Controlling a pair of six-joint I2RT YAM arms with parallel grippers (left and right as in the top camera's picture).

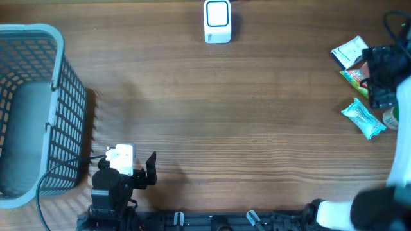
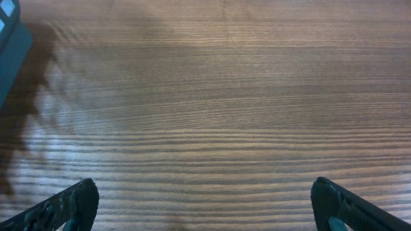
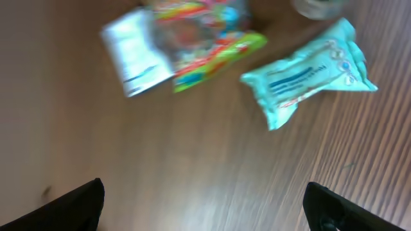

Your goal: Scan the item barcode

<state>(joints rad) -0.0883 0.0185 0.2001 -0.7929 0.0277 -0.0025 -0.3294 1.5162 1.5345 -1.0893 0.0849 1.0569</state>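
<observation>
Three packets lie at the right edge of the table [image 1: 225, 115]: a white packet [image 1: 350, 52], a colourful packet [image 1: 355, 78] touching it, and a teal packet [image 1: 363, 118] just beside those, apart from them. None is held. Right gripper [image 3: 205, 202] hangs above this group, fingers [image 3: 87, 202] spread wide, only bare wood between them. In the right wrist view the teal packet [image 3: 308, 70] lies tilted at upper right, the colourful packet [image 3: 205, 45] overlaps the white packet [image 3: 135, 54] at upper left, and the picture is blurred. Scanner [image 1: 218, 21] stands at the far edge, mid-table, well apart from the packets. Basket [image 1: 70, 109] sits at the left edge. Left gripper [image 2: 204, 199] is near the basket at the front edge, fingers [image 2: 80, 199] spread wide over bare wood, holding nothing.
</observation>
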